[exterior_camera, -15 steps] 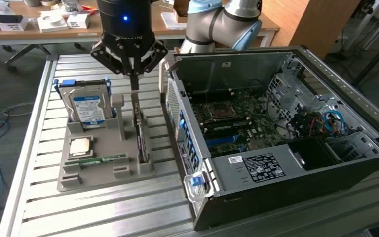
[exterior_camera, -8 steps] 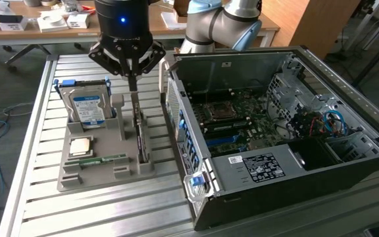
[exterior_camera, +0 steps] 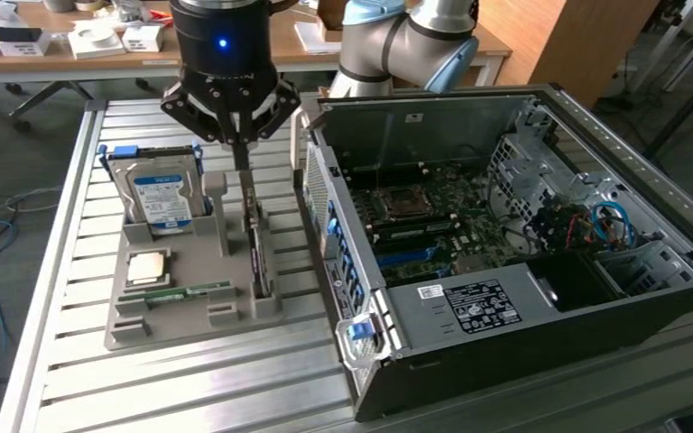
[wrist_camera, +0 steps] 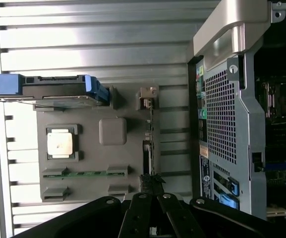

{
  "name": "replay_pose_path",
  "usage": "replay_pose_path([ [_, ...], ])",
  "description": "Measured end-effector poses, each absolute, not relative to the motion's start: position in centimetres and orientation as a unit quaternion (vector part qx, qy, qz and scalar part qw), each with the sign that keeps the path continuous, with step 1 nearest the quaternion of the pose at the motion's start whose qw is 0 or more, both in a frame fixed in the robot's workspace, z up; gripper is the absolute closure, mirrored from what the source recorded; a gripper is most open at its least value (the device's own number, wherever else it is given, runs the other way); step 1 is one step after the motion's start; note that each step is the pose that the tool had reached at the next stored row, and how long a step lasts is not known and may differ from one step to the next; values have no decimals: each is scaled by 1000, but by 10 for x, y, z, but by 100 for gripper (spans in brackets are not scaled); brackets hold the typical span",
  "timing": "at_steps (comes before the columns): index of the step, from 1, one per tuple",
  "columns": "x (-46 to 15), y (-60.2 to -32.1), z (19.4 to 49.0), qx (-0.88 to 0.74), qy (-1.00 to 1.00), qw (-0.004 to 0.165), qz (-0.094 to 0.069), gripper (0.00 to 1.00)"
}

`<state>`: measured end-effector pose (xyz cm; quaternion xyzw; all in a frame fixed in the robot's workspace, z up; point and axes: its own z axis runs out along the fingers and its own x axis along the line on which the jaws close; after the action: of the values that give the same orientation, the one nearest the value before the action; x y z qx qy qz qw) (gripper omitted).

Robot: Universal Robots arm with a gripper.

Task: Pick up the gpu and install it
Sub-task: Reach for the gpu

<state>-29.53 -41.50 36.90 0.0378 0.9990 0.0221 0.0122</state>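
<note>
Standing on edge, gpu [exterior_camera: 257, 248] runs lengthwise along tray [exterior_camera: 178, 320] beneath tool [exterior_camera: 243, 165]

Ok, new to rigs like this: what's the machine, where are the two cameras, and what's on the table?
It is one robot arm ending in a gripper. One camera stands off the arm; the other rides on its wrist, looking down. On the slatted metal table sits a grey holder with a hard drive, a processor chip, a memory stick and the graphics card, standing on edge. An open computer case lies beside it. The gripper hangs close over the card, which sits in its slot.
</note>
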Motion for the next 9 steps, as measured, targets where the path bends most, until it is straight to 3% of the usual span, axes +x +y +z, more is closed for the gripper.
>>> replay_pose_path([
  [9, -296, -415, 365, 38, 999, 12, 22, 89],
])
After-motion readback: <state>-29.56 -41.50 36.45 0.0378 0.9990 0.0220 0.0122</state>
